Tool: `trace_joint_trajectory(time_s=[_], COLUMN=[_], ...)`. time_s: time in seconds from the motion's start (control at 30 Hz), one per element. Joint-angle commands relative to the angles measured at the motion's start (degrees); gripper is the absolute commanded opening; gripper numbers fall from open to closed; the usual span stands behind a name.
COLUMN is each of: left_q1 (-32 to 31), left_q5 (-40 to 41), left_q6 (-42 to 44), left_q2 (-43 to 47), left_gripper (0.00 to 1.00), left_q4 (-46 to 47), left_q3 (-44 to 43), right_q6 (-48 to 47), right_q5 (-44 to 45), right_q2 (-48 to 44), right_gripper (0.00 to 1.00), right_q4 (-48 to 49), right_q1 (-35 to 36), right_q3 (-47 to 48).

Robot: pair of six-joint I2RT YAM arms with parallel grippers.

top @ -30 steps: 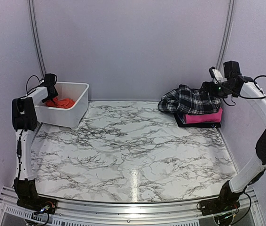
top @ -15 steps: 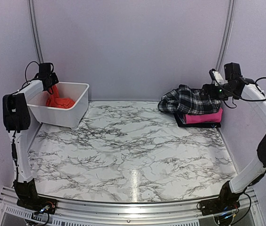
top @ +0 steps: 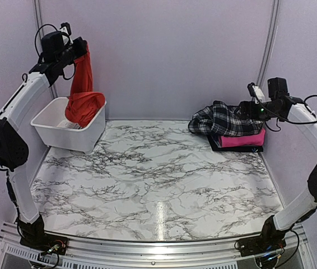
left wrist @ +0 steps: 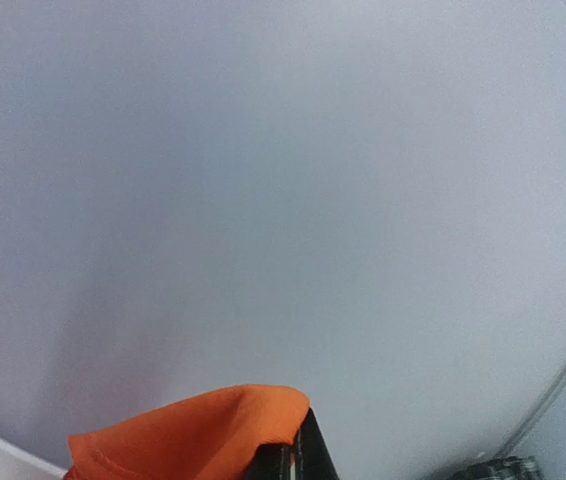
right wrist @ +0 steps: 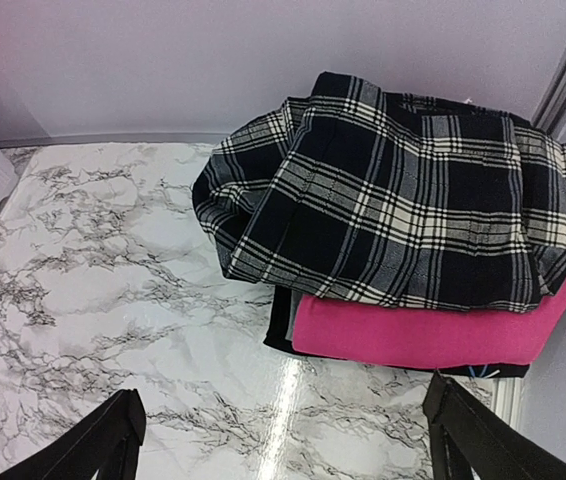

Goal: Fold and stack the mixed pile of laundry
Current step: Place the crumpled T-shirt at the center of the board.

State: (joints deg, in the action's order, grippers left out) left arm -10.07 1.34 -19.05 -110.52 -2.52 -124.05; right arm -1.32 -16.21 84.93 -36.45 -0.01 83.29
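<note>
My left gripper is raised high at the back left, above the white bin, and is shut on a bright orange t-shirt. The shirt hangs down in a long bunch, its lower end at the bin's rim. In the left wrist view the jaws pinch an orange fold against the bare wall. The black-and-white plaid shirt lies crumpled on top of a folded pink garment at the back right. My right gripper hovers open above and in front of the plaid shirt, touching nothing.
The pink garment rests on a dark folded layer near the right wall. The marble tabletop stretches between the bin and the stack. Curved wall rails stand at both back corners.
My left gripper shut on the orange t-shirt inside the bin and lifted it high above the bin. The right gripper has barely moved.
</note>
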Motion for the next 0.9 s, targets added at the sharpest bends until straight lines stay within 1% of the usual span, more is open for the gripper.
trace_joint_trajectory(time_s=[0.0, 0.07, 0.1, 0.17, 0.2, 0.27, 0.37, 0.43, 0.53, 0.57, 0.6, 0.63, 0.67, 0.7, 0.73, 0.77, 0.83, 0.87], left_q1=[-4.5, -6.5, -8.1, -12.3, -14.5, -17.3, -18.2, -18.8, -19.0, -18.9, -18.9, -18.9, -18.8, -18.2, -16.9, -14.7, -9.8, -8.8], left_q5=[-6.0, -8.0, -8.4, -8.3, -8.0, -7.8, -9.3, -11.1, -13.1, -13.8, -13.8, -11.4, -6.3, 1.5, 9.7, 14.5, 14.3, 14.3], left_q6=[-6.3, -11.4, -12.2, -11.0, -9.9, -9.3, -15.0, -15.8, -17.0, -16.2, -14.4, -11.8, -8.9, -8.0, -9.0, -11.4, -14.1, -13.8], left_q2=[4.3, 3.7, 2.4, -0.2, -1.0, -0.4, 1.2, 1.0, 3.3, 4.1, 5.3, 6.9, 8.8, 11.5, 14.3, 17.3, 22.0, 24.0], left_gripper=[0.0, 0.0, 0.0, 0.0, 0.0, 0.0, 0.0, 0.0, 0.0, 0.12, 0.47, 0.66, 0.77, 0.89, 0.97, 0.99, 0.99, 0.99], left_q4=[10.5, 14.3, 14.5, 14.8, 15.1, 16.8, 21.8, 21.8, 21.2, 18.7, 14.8, 9.4, 2.8, -2.5, -6.8, -10.1, -14.0, -15.6], left_q3=[-6.4, -10.3, -15.8, -23.0, -25.1, -24.4, -19.8, -19.1, -11.9, -9.8, -7.9, -6.1, -4.0, 1.0, 6.2, 11.1, 20.6, 24.2], right_q6=[1.0, 1.0, 1.0, 1.0, 2.1, 2.3, 2.4, 2.5, 2.7, 2.8, 2.7, 2.5, 2.4, 2.3, 2.3, 2.3, 2.8, 3.0], right_q5=[-2.7, -3.1, -3.3, -3.8, -4.0, -4.2, -4.5, -5.0, -5.7, -5.9, -6.0, -6.0, -6.0, -6.0, -6.4, -7.1, -9.1, -9.8], right_q2=[-2.6, -3.0, -3.2, -3.2, -3.2, -3.2, -3.2, -3.0, -2.6, -2.5, -2.5, -2.5, -2.5, -2.7, -3.0, -3.3, -3.7, -3.9], right_gripper=[0.93, 0.93, 0.93, 0.93, 0.93, 0.93, 0.93, 0.93, 0.93, 0.93, 0.93, 0.93, 0.93, 0.93, 0.93, 0.93, 0.93, 0.93], right_q4=[3.2, 3.8, 4.0, 4.3, 4.5, 4.5, 4.7, 4.8, 5.0, 5.0, 4.9, 4.7, 4.6, 4.3, 4.3, 4.4, 4.7, 4.6], right_q1=[-0.2, -0.1, -0.2, -0.2, -0.2, -0.2, -0.2, -0.2, -0.2, -0.2, -0.2, -0.2, -0.2, -0.2, -0.2, -0.2, 1.2, 1.9], right_q3=[-0.6, -1.1, -1.4, -1.6, -1.6, -1.5, -1.4, -1.5, -1.5, -1.5, -1.4, -1.3, -1.3, -1.4, -1.8, -2.4, -4.2, -5.5])
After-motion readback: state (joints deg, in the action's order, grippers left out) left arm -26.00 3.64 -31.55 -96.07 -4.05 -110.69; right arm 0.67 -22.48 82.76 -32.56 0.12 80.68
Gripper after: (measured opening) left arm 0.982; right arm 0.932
